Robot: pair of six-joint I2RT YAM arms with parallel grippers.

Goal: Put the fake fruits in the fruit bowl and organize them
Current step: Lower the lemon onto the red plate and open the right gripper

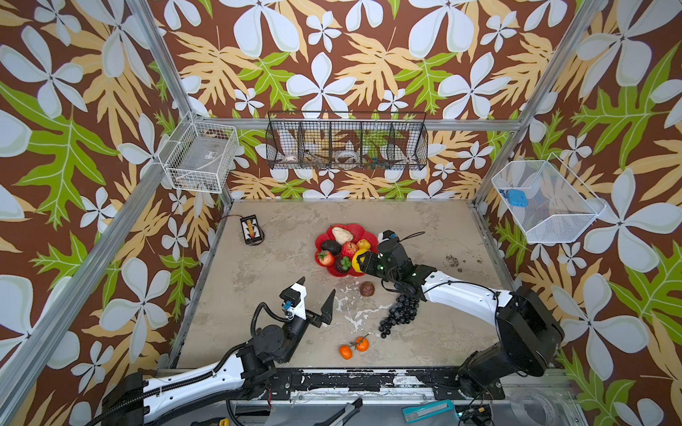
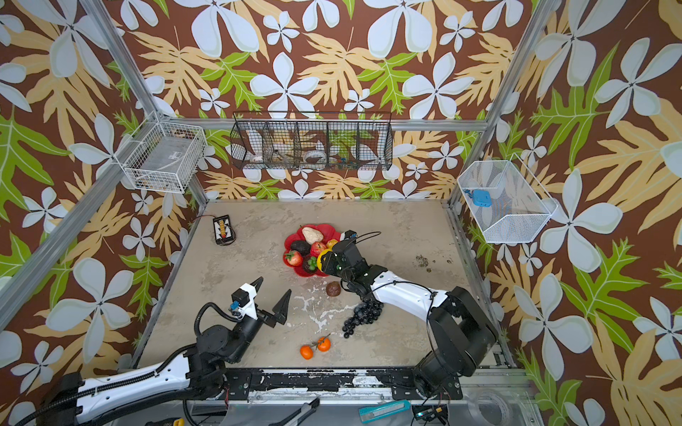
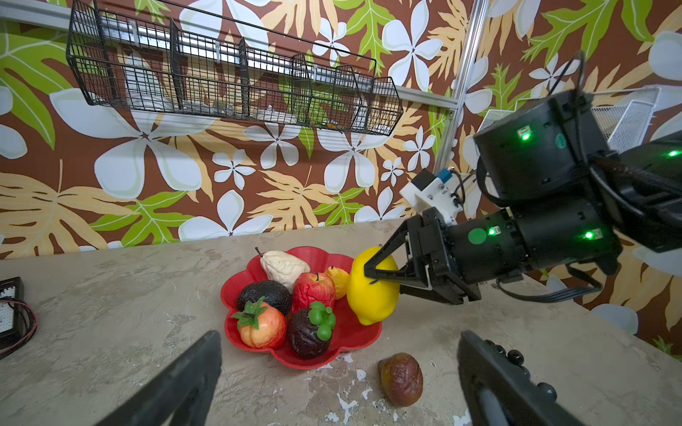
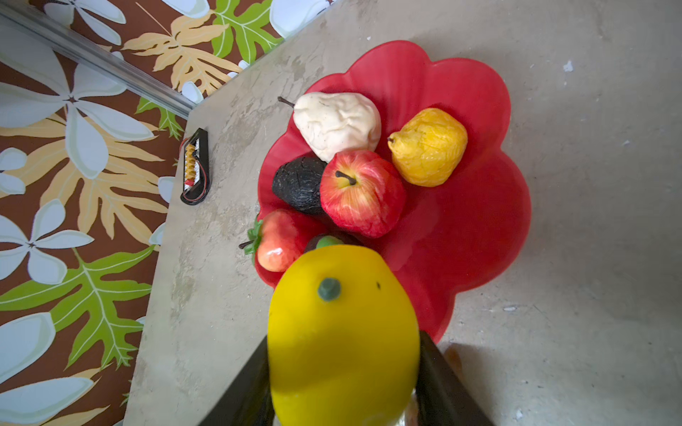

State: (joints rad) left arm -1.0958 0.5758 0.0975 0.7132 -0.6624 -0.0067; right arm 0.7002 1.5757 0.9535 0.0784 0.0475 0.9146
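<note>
The red fruit bowl point(image 1: 363, 230) sits mid-table and holds a beige pear point(image 1: 342, 234), a dark avocado point(image 1: 331, 247), a red apple point(image 1: 348, 249), a strawberry point(image 1: 325, 258), a dark fruit with green leaves point(image 1: 343, 264) and a small yellow pear point(image 1: 363, 244). My right gripper point(image 1: 363, 262) is shut on the yellow lemon point(image 4: 343, 332) and holds it over the bowl's near right rim. My left gripper point(image 1: 318, 286) hangs open and empty over the table, nearer the front. On the table lie a brown wrinkled fruit point(image 1: 367, 288), a black grape bunch point(image 1: 400, 313) and two oranges point(image 1: 354, 347).
A black box with wires point(image 1: 252, 229) lies at the table's back left. Wire baskets hang on the left wall point(image 1: 201, 156), back wall point(image 1: 347, 142) and right wall point(image 1: 546, 201). Dark crumbs point(image 1: 452, 261) mark the right side. A teal cutter point(image 1: 428, 410) lies on the front rail.
</note>
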